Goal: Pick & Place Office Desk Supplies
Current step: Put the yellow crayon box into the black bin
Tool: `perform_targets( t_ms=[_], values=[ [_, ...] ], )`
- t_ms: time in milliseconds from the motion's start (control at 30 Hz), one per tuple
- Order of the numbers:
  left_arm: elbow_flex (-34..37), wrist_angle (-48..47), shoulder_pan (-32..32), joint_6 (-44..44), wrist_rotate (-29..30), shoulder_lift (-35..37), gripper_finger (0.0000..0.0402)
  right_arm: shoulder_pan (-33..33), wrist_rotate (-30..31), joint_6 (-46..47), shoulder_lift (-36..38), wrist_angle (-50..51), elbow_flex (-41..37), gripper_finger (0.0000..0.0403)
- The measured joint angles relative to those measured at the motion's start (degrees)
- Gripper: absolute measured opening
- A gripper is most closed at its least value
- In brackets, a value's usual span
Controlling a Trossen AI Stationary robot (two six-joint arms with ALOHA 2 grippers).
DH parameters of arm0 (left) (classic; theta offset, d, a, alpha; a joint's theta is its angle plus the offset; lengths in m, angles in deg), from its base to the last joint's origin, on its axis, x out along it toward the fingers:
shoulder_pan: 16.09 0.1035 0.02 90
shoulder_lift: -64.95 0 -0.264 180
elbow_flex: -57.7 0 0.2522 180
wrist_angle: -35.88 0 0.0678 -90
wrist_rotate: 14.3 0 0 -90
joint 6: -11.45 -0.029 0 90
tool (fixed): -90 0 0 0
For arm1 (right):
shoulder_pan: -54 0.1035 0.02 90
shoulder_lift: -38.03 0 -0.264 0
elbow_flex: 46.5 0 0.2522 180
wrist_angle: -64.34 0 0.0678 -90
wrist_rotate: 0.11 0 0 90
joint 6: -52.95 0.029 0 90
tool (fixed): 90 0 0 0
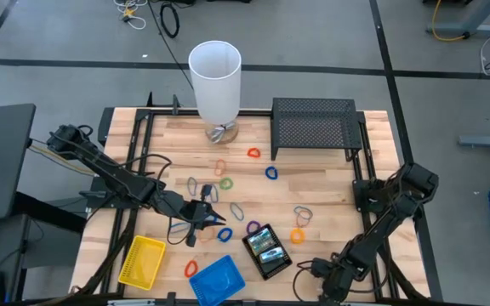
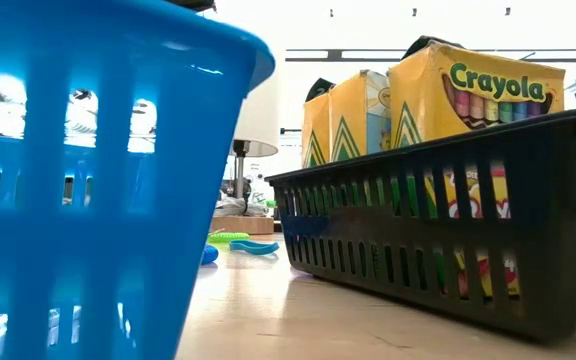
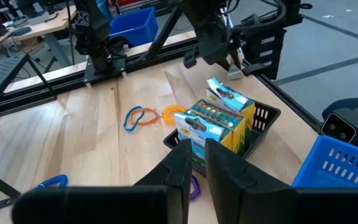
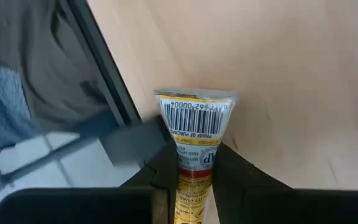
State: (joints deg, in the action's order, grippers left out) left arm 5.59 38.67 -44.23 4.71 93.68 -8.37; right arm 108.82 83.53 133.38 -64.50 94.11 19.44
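A black tray (image 1: 267,251) near the table's front holds green-yellow crayon boxes (image 3: 219,118); they also show in the low view (image 2: 473,95). A blue tray (image 1: 215,279) and a yellow tray (image 1: 141,259) lie to its left. Coloured rubber bands (image 1: 225,183) are scattered over the middle of the table. My left gripper (image 1: 215,219) hovers left of the black tray. Its fingers (image 3: 179,168) are almost together and hold nothing. A purple band (image 3: 195,186) lies ahead of them, beside the black tray. My right gripper (image 4: 194,180) is near the front edge, right of the black tray, shut on another crayon box (image 4: 194,118). My right gripper pinches the crayon box between its two fingers (image 4: 232,171), on the box's two opposite sides (image 4: 194,165). The fingers lie along the box. Its barcode end (image 4: 194,115) sticks out past the fingertips. I cannot tell whether the box is clear of the table.
A tall white cylinder (image 1: 215,81) stands at the far middle and a black mesh rack (image 1: 313,123) at the far right. A black frame rail (image 4: 107,81) runs along the table edge beside my right gripper.
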Motion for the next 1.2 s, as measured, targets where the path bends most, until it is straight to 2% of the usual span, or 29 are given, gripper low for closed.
perform_targets(
  t_ms=[100,367,700,867,1067,1200],
  values=[
    [0.0,0.3,0.0,-0.1,0.0,0.0,0.0053,-0.2,4.4,-4.0,0.0,0.6,1.9,0.0067],
    [0.0,1.0,0.0,-0.4,0.0,0.0,0.0053,-1.3,23.5,-14.6,-0.3,4.3,7.0,0.0067],
    [0.0,1.2,0.0,-0.4,0.0,0.0,0.0053,-1.3,27.3,-20.6,-0.2,-1.7,8.5,0.0067],
    [0.0,1.2,0.0,-0.4,0.0,0.0,0.0053,-1.5,36.1,-26.6,-0.1,-5.6,8.5,0.0067],
    [0.0,1.3,0.0,-0.4,0.0,0.0,0.0053,-1.9,51.4,-34.7,-0.1,-6.8,8.5,0.0067],
    [0.0,1.3,0.0,-0.4,0.0,0.0,0.0053,-3.5,56.5,-39.1,0.0,-7.8,8.5,0.0067]
  ],
)
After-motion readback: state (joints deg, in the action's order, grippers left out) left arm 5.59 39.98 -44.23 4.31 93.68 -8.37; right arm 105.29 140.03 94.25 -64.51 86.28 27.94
